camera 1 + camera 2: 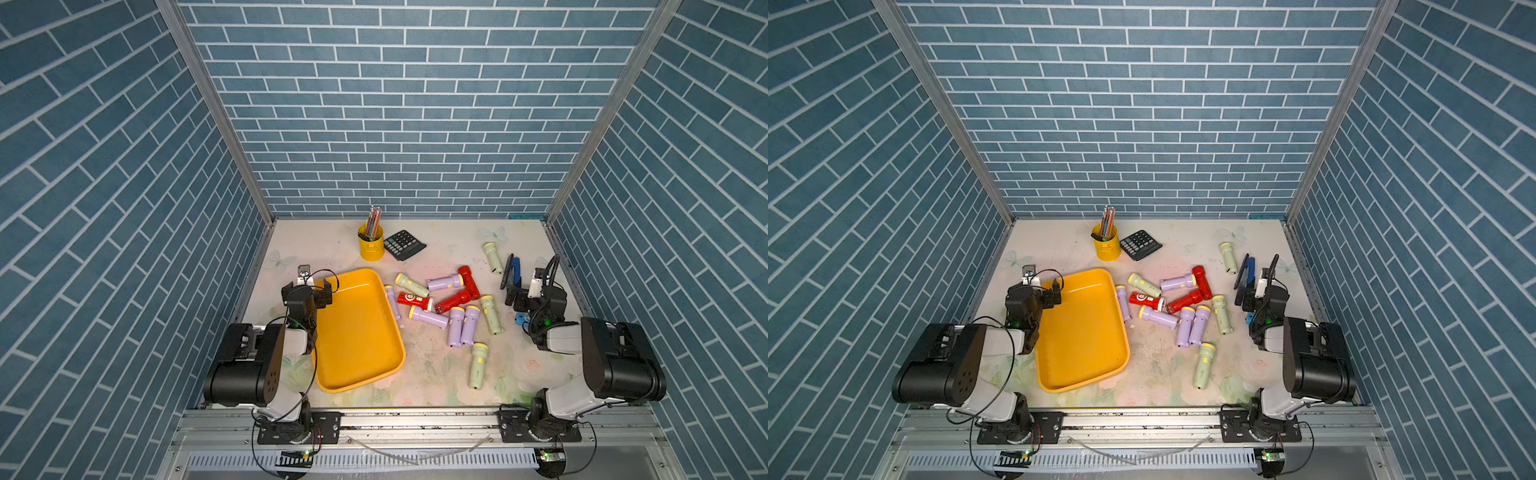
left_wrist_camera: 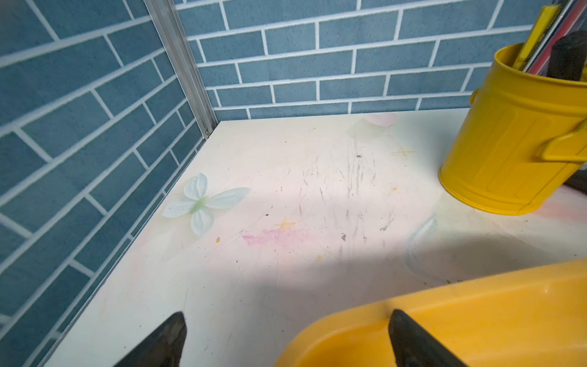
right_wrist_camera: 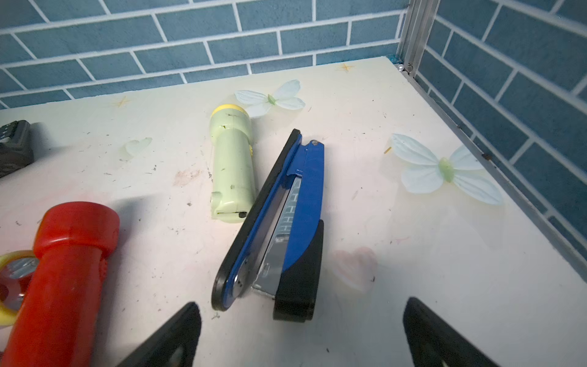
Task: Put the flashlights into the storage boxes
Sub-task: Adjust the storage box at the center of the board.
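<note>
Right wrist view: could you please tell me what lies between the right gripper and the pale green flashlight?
The blue-black stapler lies there, beside the pale green flashlight and just ahead of the right gripper, as the right wrist view shows.

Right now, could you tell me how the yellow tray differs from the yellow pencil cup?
The tray is shallow and rectangular; the pencil cup is tall and round. The tray is empty; the pencil cup holds pencils. The tray lies nearer the front; the pencil cup stands farther back. Both are yellow.
</note>
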